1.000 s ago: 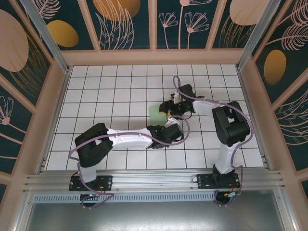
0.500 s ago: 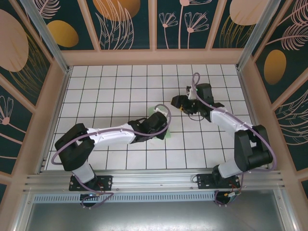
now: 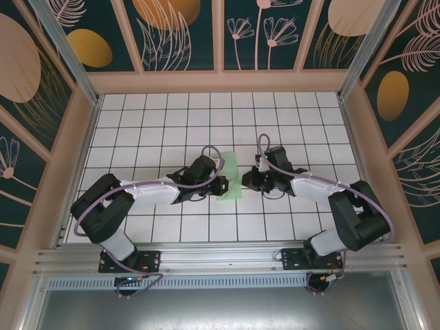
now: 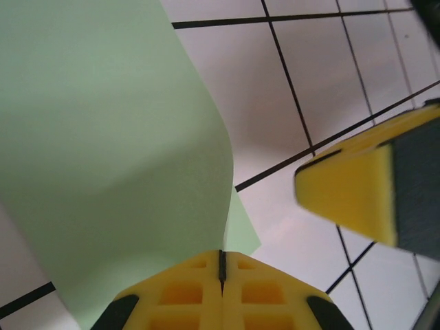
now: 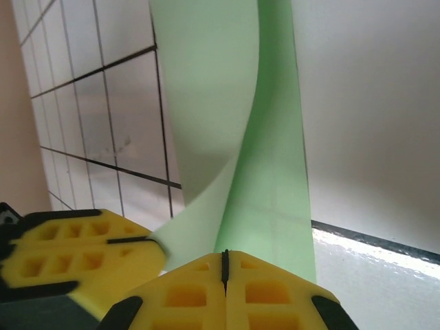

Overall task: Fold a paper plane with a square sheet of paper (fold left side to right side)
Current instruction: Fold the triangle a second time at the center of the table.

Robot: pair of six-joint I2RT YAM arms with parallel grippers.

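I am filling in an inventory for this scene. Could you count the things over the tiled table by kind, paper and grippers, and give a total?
green paper sheet: 1
grippers: 2 (left gripper, right gripper)
Total: 3

Nothing to read at this moment: no lettering, no numbers, no brand mark on any surface in view. The square sheet of paper is plain mint-green and unmarked, and the wall panels carry drawn leaves and flowers, not words.
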